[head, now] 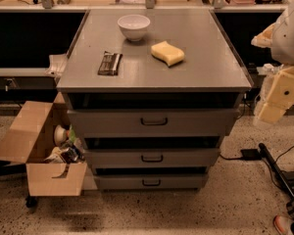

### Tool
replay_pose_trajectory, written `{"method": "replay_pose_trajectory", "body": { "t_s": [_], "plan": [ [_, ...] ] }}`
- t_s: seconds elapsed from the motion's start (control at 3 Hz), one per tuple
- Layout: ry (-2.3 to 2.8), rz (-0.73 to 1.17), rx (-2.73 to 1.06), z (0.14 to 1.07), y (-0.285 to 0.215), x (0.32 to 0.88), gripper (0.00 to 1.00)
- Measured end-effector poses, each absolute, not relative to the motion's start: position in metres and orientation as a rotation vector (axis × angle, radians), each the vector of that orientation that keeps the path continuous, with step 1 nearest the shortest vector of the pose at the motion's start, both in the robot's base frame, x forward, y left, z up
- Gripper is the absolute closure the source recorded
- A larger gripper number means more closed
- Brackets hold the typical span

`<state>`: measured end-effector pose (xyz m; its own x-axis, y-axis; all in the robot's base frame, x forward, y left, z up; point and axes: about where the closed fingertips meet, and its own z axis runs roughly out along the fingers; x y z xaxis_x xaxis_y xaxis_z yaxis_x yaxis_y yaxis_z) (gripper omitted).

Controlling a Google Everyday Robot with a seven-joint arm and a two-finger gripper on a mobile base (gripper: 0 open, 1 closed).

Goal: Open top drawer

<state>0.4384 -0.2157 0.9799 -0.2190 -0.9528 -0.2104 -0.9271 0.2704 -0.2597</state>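
Note:
The top drawer (pixel 112 123) is the widest of three grey metal drawers in a grey cabinet, with a small dark loop handle (pixel 154 121) at its centre. Its front stands a little forward of the two narrower drawers (pixel 152 158) below, with a dark gap above it under the cabinet top (pixel 206 67). My gripper (pixel 270 111), pale yellow below the white arm (pixel 291 33), hangs at the right of the cabinet, higher than the top drawer and apart from it, well right of the handle.
On the cabinet top stand a white bowl (pixel 134 27), a yellow sponge (pixel 167 53) and a dark packet (pixel 110 63). An open cardboard box (pixel 39 155) of clutter sits on the floor at left. Cables and a black stand (pixel 274 168) lie at right.

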Motion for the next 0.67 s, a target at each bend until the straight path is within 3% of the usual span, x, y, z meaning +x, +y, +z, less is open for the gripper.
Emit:
{"method": "replay_pose_trajectory", "body": {
  "t_s": [0.67],
  "plan": [
    [2.179,-0.099,-1.799,0.947,-0.209,0.442,0.00]
  ]
}}
